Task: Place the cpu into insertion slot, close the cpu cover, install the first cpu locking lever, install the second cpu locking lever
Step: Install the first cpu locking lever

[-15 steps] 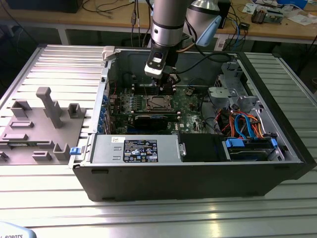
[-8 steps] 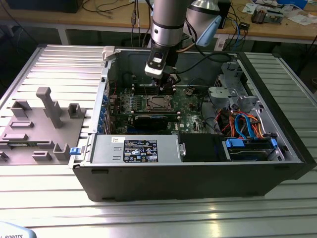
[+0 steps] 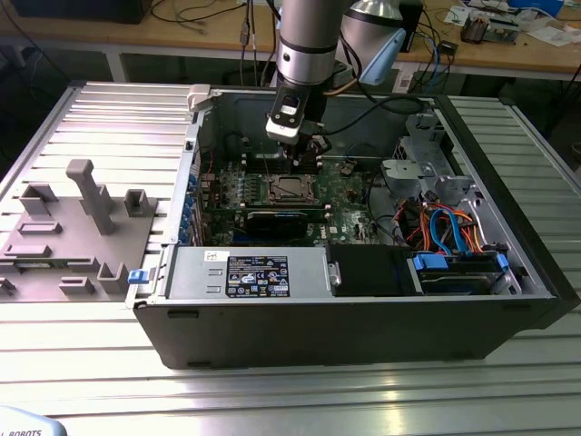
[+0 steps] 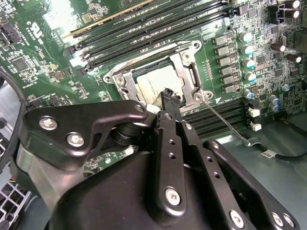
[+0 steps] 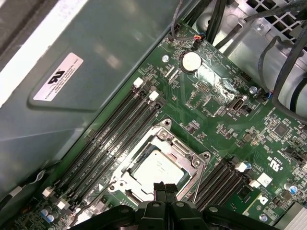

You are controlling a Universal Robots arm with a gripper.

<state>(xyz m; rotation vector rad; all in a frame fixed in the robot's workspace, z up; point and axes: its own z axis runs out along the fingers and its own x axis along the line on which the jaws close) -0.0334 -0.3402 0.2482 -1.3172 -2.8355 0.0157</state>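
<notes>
The slatted metal counter (image 3: 300,400) carries an open computer case (image 3: 363,327). A grey fixture tray (image 3: 45,286) lies beside the case, toward the exterior view's left. My arm (image 3: 304,41) descends into the case from above, over the green circuit board (image 5: 211,115). A grey power supply (image 3: 191,272) fills the near front corner of the case.

On the board, long dark memory slots (image 5: 110,139) run along both sides of the insertion slot (image 4: 115,79). The cpu cover (image 4: 189,72) lies down flat on the slot, and its square cut-out frames the cpu (image 4: 153,81). The cpu sits level inside the slot, silver top facing up.

My pincer (image 4: 169,96) is narrow: the two black fingertips (image 5: 158,188) stand side by side and I hold nothing between them. The tips are over the edge of the cpu, where it meets the cover's frame. I cannot tell whether they touch the metal.

A thin wire lever (image 4: 225,120) runs outward from one corner of the slot, over the neighbouring memory slots, ending in a bent hook.
</notes>
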